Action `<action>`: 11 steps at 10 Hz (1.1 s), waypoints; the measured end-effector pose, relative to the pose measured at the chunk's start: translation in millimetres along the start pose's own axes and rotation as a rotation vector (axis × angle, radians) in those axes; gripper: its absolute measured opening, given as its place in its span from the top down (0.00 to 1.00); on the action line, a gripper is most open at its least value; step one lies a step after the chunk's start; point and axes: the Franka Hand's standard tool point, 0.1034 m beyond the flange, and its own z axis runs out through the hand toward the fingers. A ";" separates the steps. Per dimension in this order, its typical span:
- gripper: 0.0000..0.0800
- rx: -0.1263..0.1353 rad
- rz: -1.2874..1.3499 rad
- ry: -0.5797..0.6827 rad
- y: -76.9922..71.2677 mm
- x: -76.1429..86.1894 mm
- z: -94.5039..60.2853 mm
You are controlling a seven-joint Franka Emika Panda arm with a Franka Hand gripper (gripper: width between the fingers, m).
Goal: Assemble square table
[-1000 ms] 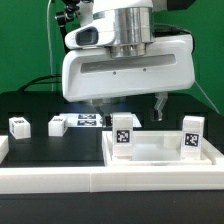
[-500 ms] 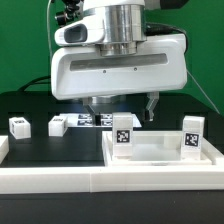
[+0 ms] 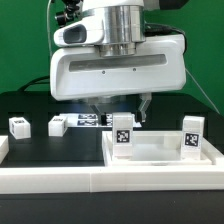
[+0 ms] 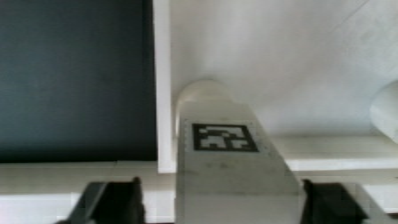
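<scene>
**Arm:** one white robot arm, its head hanging low over the middle of the scene in the exterior view.

**Jaws:** partly open, pointing down. In the wrist view the two dark fingers (image 4: 111, 200) stand on either side of a white tagged leg block (image 4: 217, 140). A thin gap shows on one side. Whether either finger touches the block cannot be told.

**Square slab (image 3: 158, 150):** white, lying flat on the tabletop (image 3: 50, 148) at the exterior view's right, in front of the arm.

**Leg blocks at the slab:** two, upright, tags facing the camera. One (image 3: 122, 135) is at the slab's corner below the jaws. The other (image 3: 191, 134) is further to the exterior view's right.

**Loose leg blocks:** two small white ones (image 3: 20, 125) (image 3: 57, 126), near each other on the dark tabletop at the exterior view's left, well apart from the slab.

**Marker board (image 3: 88, 120):** flat on the tabletop behind the jaws.

**Rail (image 3: 100, 182):** long, white, running across the front edge.
</scene>
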 end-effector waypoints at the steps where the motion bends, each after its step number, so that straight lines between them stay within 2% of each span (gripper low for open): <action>1: 0.64 0.000 0.000 0.000 0.0 0.0 0.0; 5: 0.64 0.000 0.018 0.000 0.0 0.0 0.0; 7: 0.64 0.017 0.242 0.012 0.0 -0.7 0.6; 8: 0.64 0.036 0.383 0.030 1.3 -2.7 0.2; 11: 0.64 0.047 0.687 0.026 -4.4 -3.4 0.5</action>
